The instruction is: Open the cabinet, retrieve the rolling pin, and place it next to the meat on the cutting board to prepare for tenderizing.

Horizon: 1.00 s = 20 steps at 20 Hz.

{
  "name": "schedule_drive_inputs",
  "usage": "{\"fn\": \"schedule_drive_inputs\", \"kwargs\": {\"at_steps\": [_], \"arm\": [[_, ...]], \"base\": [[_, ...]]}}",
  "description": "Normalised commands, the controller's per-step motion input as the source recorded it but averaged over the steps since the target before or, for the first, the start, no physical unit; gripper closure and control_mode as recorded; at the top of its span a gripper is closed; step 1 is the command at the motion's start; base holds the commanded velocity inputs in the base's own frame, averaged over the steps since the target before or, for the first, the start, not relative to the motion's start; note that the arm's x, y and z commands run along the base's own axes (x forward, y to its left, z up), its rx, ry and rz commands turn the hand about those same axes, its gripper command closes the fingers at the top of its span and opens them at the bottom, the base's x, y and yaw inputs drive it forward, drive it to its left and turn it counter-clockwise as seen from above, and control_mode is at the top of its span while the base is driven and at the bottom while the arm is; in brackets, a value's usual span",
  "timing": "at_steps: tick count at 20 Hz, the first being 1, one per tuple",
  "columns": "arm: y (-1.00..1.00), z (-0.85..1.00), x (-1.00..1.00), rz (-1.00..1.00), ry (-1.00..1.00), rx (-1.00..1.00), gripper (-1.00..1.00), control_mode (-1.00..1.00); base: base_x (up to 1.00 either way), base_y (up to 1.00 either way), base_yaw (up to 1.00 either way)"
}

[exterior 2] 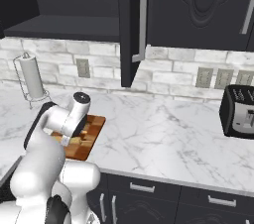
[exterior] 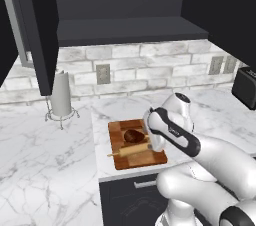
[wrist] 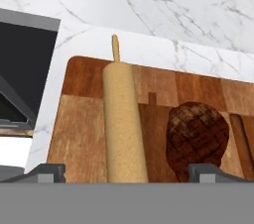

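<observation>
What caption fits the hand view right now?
Open gripper above the rolling pin, which lies on the cutting board beside the meat.

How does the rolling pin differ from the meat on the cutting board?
The rolling pin is a long, slim, light tan cylinder with a narrow handle at its end; the meat is a short, rounded, dark reddish-brown lump. The rolling pin looks smooth and finely speckled, while the meat shows a grid-like texture. The rolling pin spans most of the cutting board; the meat covers a small patch. Both lie side by side on the board, apart.
</observation>
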Motion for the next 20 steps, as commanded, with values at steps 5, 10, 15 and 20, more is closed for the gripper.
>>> {"fn": "schedule_drive_inputs", "kwargs": {"at_steps": [5, 10, 15, 20], "arm": [[0.01, 0.36, -0.28, 0.00, -0.09, 0.00, -1.00, -1.00], [0.04, 0.47, -0.26, 0.00, -0.09, -0.01, -1.00, -1.00], [0.08, 0.50, -0.27, -0.01, -0.08, -0.04, -1.00, -1.00], [0.14, 0.52, -0.24, -0.02, -0.10, -0.06, -1.00, -1.00]], "base": [[0.00, 0.00, 0.00], [0.00, 0.00, 0.00], [0.00, 0.00, 0.00], [0.00, 0.00, 0.00]]}}
